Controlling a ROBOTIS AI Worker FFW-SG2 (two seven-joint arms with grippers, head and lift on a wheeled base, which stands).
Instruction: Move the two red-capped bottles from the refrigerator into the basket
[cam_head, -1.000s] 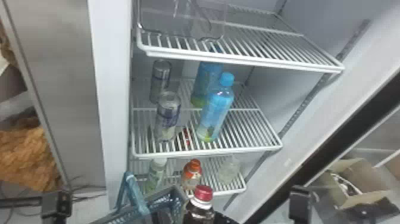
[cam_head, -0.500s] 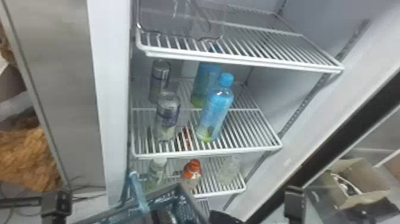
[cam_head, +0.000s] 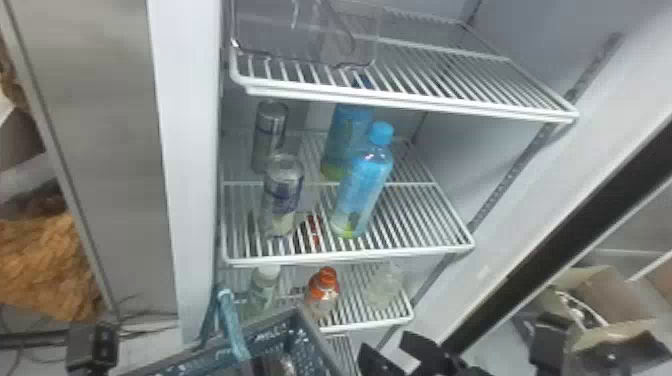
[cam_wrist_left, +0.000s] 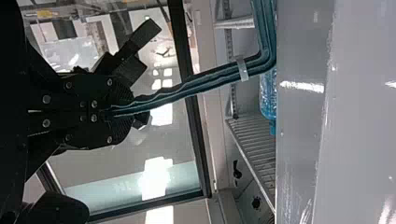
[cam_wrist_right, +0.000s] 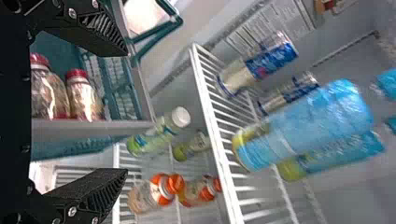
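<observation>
A second ago a red-capped bottle showed at the head view's bottom edge, beside the basket (cam_head: 298, 317); it has since dropped out of that view, and the right gripper (cam_wrist_right: 126, 112) has now come up there with nothing between its spread fingers. The right wrist view accounts for the bottle: both red-capped bottles, the nearer one (cam_wrist_right: 49, 95) and its neighbour (cam_wrist_right: 84, 95), are inside the basket, close together with their caps on. So the task looks all but finished, and what is left is probably just drawing the right arm clear without knocking the rim. The left gripper (cam_wrist_left: 127, 112) has its fingers pressed together on the basket handle (cam_wrist_left: 196, 86). Much of the basket is cut off at the foot of the head view, and a shiny patch (cam_head: 286, 366) inside it can't be made out. In the right wrist view the rim hides the bottles' lower parts, so it is hard to be sure how they rest, though they seem roughly upright. Something red (cam_head: 313, 230) seen through the middle shelf (cam_head: 350, 258) is too broken up by the wires to name.
</observation>
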